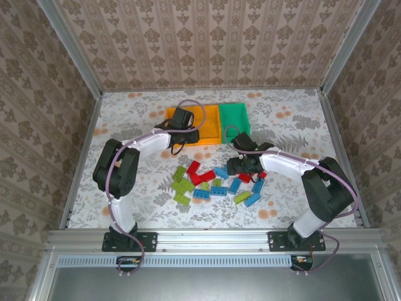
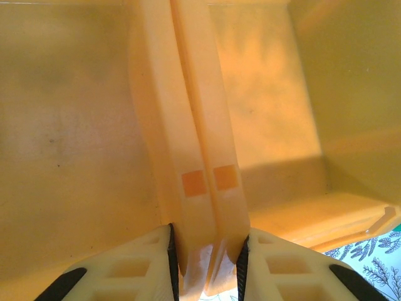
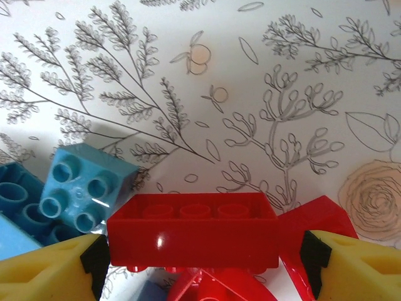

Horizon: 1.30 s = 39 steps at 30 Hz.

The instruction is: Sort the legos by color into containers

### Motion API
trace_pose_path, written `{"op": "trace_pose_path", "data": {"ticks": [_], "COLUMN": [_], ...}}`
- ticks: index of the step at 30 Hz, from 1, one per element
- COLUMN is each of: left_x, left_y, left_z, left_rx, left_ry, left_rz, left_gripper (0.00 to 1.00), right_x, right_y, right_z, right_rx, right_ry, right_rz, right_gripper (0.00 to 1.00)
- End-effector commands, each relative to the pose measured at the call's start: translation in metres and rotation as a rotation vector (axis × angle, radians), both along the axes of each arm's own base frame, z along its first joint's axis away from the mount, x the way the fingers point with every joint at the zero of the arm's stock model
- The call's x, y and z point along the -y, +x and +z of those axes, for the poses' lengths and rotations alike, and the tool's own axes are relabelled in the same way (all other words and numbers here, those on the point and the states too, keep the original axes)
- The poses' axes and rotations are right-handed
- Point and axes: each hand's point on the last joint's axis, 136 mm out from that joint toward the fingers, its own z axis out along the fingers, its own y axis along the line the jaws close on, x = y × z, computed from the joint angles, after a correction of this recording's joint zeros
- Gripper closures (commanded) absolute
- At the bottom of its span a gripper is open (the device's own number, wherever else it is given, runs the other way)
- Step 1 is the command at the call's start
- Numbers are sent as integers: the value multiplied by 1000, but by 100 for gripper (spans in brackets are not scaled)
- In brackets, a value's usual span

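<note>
Nearest the lens, in the bottom corners of the right wrist view: yellow fingers [image 3: 47,273] of right pincer [image 3: 200,257], spread wide and astride a red brick [image 3: 191,229]. Pad at lower left of frame against the brick's end, pad at lower right just short of it, so not clamped yet, by the look. Lies long side on, studs toward the bottom of the frame, atop more red pieces, with a pale blue brick [image 3: 84,188] just beside at lower left.

From the top view, same pincer [image 1: 241,165] low over the right side of the legos [image 1: 216,185], heaped mid-bench [image 1: 294,125] below the bins.

Probably light, rigid and glossy: needs little squeeze, but likely to slip or swivel if pinched off-centre. Best taken across both short ends, pads flat, clear of the studs.

Left pincer [image 2: 207,248] over the two orange bins [image 1: 210,128], fingers narrowly apart with both adjoining walls [image 2: 188,125] between; gripping or merely straddling, cannot tell. Green bin [image 1: 235,119] just beside, to the right in frame.
</note>
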Motion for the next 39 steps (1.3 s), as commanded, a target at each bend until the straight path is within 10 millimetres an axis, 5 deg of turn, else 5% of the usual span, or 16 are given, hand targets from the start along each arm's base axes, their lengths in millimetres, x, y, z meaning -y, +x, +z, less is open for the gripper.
{"op": "trace_pose_path", "data": {"ticks": [1, 15, 39], "left_x": [-12, -12, -8], "left_y": [-33, -30, -38], "left_z": [-25, -25, -30], "left_rx": [-138, -132, -148], "left_ry": [46, 52, 53], "left_rz": [4, 6, -6], "left_gripper": [71, 67, 67], "right_x": [15, 3, -1], "right_y": [-14, -5, -4], "right_z": [-5, 15, -6], "right_rx": [-50, 38, -19], "right_ry": [-83, -25, -87], "right_rz": [2, 17, 70], "right_gripper": [18, 18, 27]}}
